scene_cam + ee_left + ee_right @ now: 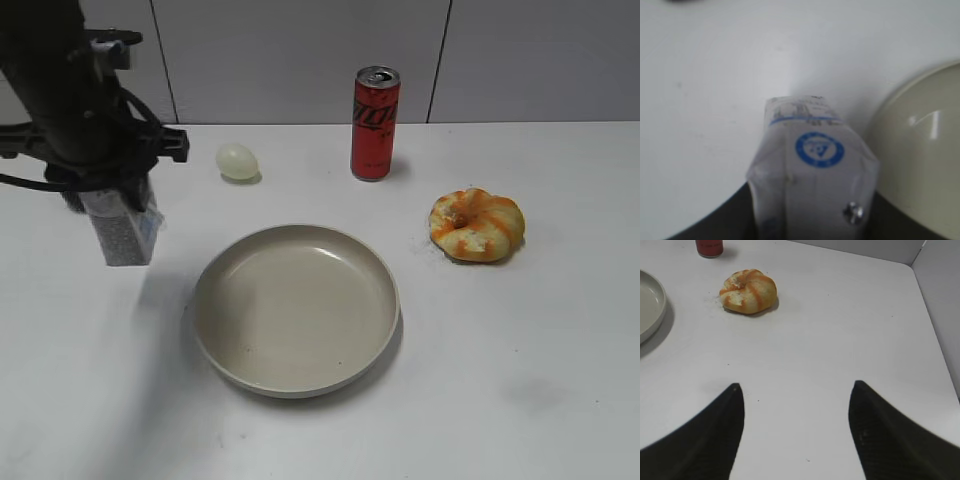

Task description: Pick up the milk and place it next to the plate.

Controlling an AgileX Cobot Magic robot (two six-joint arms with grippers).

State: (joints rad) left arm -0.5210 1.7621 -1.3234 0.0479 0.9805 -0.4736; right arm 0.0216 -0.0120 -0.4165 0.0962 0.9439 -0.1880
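The milk (125, 233) is a small white and blue carton with fine print, held upright in my left gripper (110, 195) just left of the plate (296, 306). Its base is clear of the table. In the left wrist view the milk (812, 170) fills the space between the dark jaws, with the plate's rim (900, 150) close on its right. The plate is a large round beige dish, empty. My right gripper (796, 390) is open and empty over bare table and is not in the exterior view.
A tall red soda can (375, 123) stands at the back, a pale egg-shaped thing (237, 161) left of it. A yellow-orange bread roll (477, 225) lies right of the plate, also in the right wrist view (748, 291). A wall borders the table's right side (940, 285).
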